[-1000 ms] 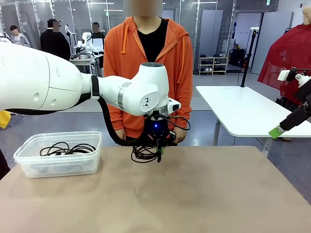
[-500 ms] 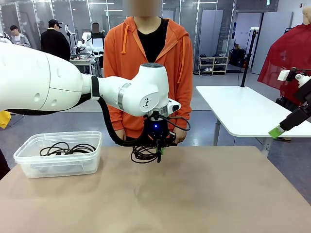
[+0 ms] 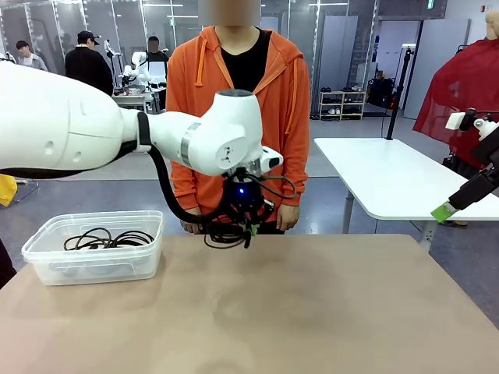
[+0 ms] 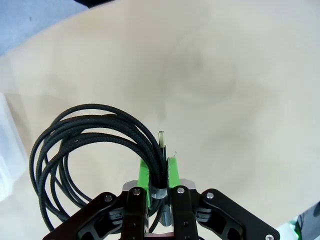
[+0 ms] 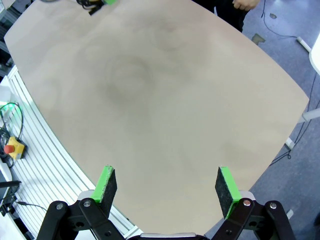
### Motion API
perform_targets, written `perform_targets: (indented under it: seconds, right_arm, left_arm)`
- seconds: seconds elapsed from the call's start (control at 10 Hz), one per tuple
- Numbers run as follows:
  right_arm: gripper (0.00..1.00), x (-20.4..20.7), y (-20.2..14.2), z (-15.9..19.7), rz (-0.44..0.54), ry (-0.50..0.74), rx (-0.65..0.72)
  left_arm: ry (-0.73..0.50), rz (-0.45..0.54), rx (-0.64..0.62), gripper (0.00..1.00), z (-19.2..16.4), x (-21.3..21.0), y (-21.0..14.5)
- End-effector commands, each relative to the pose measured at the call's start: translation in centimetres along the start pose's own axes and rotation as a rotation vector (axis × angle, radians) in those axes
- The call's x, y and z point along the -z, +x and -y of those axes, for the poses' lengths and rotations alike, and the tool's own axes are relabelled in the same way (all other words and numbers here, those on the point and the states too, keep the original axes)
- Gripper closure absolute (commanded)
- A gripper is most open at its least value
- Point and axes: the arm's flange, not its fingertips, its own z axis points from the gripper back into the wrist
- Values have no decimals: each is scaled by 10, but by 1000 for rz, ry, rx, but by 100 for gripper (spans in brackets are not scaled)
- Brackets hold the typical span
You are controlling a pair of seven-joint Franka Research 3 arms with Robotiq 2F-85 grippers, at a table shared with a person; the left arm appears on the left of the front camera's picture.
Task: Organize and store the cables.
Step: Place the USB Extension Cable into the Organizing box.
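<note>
Left gripper [image 4: 159, 172] of mine pinches a black braided cable coil [image 4: 85, 150] above the bare table [image 3: 312, 312] (its far edge close), clear of the bin [image 3: 93, 248]; right gripper [image 5: 167, 186] gapes.

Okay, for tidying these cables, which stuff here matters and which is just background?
Part of the job:
- coiled black cable, pinched in the left gripper, held above the table
- clear plastic bin at the table's left
- cables in the bin

Just around:
- right gripper, jaws open, holding nothing
- person in an orange hoodie
- white table behind
</note>
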Motion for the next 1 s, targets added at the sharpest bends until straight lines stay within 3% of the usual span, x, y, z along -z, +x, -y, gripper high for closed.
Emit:
perform_targets:
  seconds: [0.0, 0.3, 0.9]
  right_arm:
    - [0, -1, 0, 1, -9, -4, -5]
    - [0, -1, 0, 1, -9, -4, -5]
    - [0, -1, 0, 1, -9, -4, -5]
  left_arm:
    - [-19, 15, 38, 84, -39, -27, -11]
    - [-83, 108, 93, 84, -115, -43, -32]
    - [-139, 163, 257, 84, -224, -64, -53]
